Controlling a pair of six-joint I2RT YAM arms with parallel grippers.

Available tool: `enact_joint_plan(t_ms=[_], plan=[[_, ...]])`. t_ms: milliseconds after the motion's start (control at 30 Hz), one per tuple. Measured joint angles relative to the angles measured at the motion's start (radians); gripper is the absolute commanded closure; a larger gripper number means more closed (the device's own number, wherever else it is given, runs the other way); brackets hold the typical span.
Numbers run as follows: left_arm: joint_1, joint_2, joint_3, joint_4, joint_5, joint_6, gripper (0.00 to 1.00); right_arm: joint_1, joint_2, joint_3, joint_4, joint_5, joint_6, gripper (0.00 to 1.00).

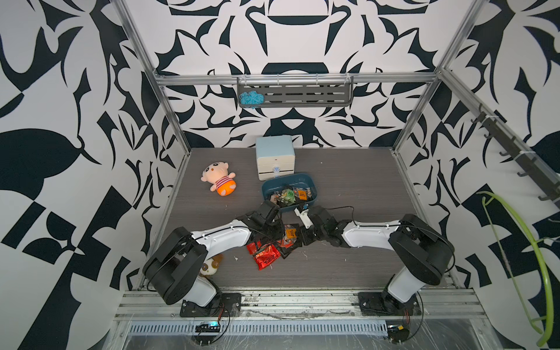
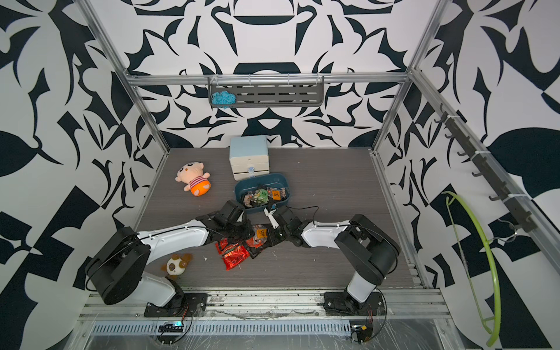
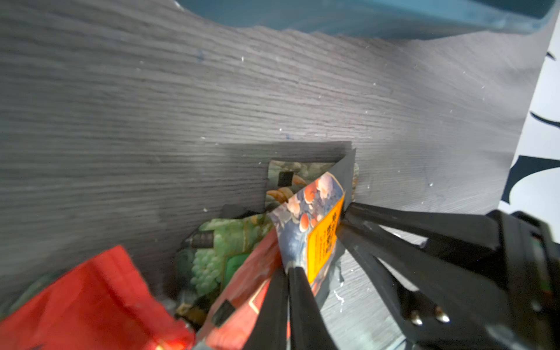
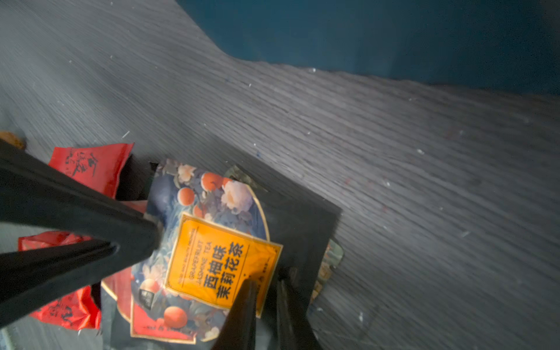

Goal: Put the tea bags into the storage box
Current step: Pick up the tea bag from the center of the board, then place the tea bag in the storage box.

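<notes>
My right gripper [image 4: 266,280] had its fingers [image 4: 242,318] pinched on the orange-label tea bag [image 4: 218,257]; red tea bags [image 4: 91,163] lay beside it on the worktop [image 4: 394,181].

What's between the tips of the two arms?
A grapefruit jasmine tea bag with an orange label: the left end effector and right end effector each appear to grip an edge, clearest in the right wrist view.

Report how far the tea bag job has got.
Done: several tea bags lie in the storage box. In hand: the left hand and right hand both pinch one yellow-label tea bag. Left: that one, plus the red and dark sachets piled on the table.
</notes>
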Motion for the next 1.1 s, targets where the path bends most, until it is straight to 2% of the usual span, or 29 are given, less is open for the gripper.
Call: enact_joint_plan(t_ms=[233,600,867,1100], plan=[[0.0,-0.001,0.007,-0.005,0.011,0.007,1.0,0.0,-0.033,-0.016,0.005,0.042,0.002,0.83],[-0.003,-0.122,0.021,-0.053,0.033,0.027,1.0,0.002,-0.375,-0.232,0.081,0.399,0.028,0.8],[-0.006,-0.14,0.107,-0.107,0.066,0.053,1.0,0.002,-0.473,-0.283,0.091,0.568,0.05,0.79],[-0.01,-0.133,0.24,-0.158,0.071,0.09,1.0,0.002,-0.52,-0.301,0.09,0.68,0.063,0.79]])
